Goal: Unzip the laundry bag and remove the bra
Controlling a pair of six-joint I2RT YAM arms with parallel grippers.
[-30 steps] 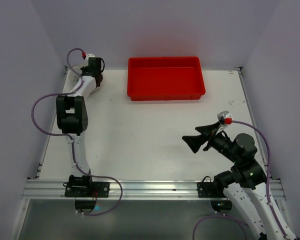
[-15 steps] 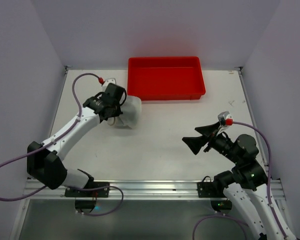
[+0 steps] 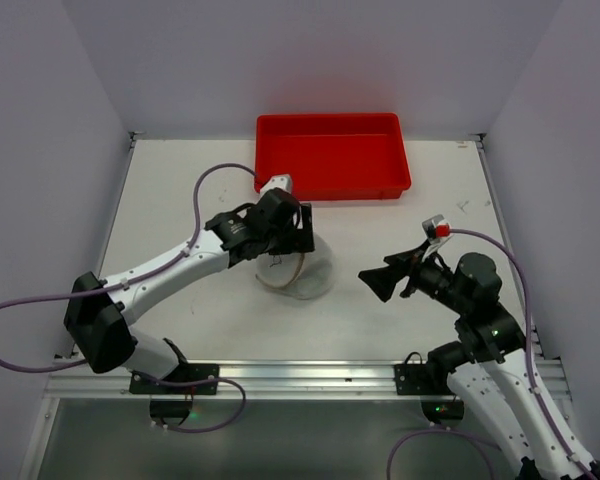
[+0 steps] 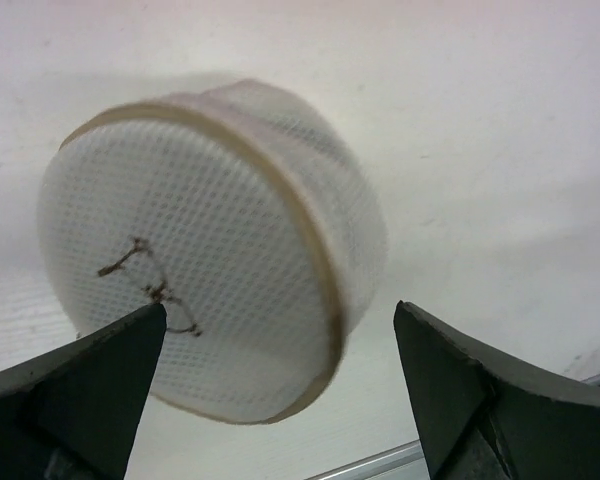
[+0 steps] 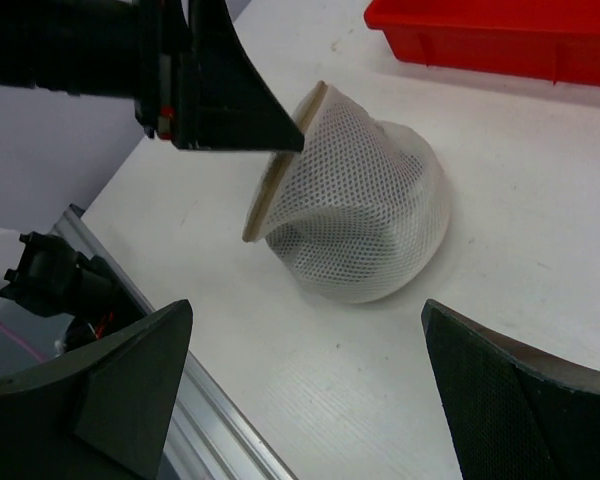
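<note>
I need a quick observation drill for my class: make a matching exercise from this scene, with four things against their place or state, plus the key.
Things
1. laundry bag
2. red tray
3. left gripper
4. right gripper

Place or state
A. open, right of the bag, apart from it
B. tilted up on its edge, middle of the table
C. at the far edge
D. open, at the bag's rim

Pairs: 1-B, 2-C, 3-D, 4-A

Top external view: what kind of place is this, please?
Probably a robot test cell, not a home: a white table boxed in by plain walls, two robot arms bolted to a metal rail, with a red tray and a mesh laundry bag laid out.
</note>
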